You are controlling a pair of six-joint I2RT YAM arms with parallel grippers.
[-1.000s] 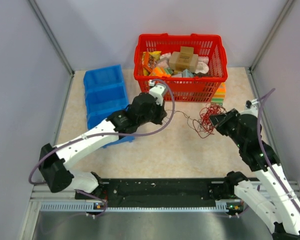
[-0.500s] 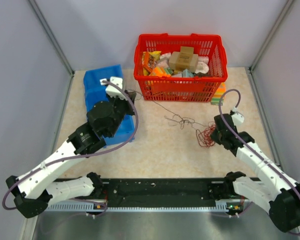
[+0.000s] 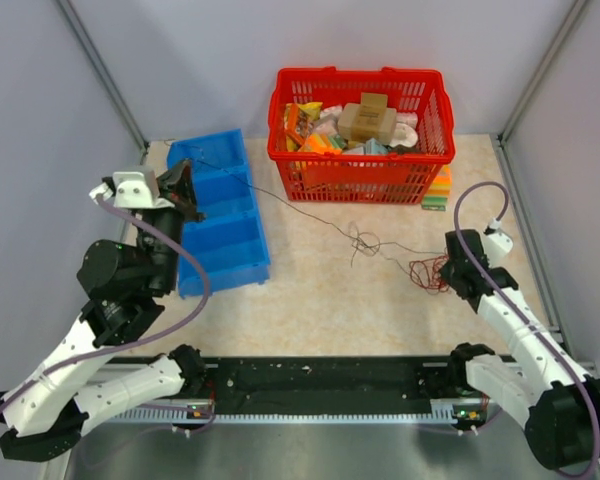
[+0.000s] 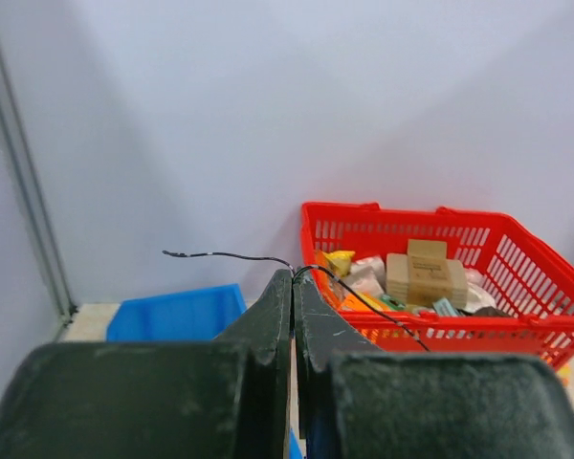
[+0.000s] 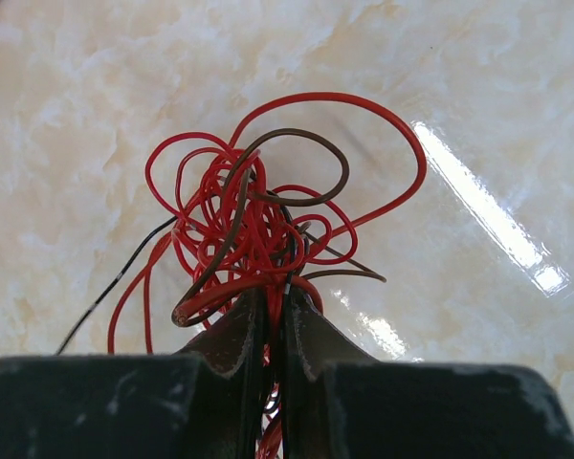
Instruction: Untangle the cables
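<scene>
Left hand [image 4: 294, 279]: clenched on one thin dark wire [image 4: 220, 254] and raised above the blue bin [image 3: 225, 212].

Right hand [image 5: 268, 311]: clenched on the cables [image 5: 268, 215]. Their red loops fan out on the tabletop [image 5: 478, 96] just ahead of its fingertips.

The dark wire stretches between both hands, with a small knot [image 3: 363, 242] about midway.

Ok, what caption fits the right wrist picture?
Right gripper pinching a loopy bundle of thin red and brown wires over cream tabletop.
</scene>
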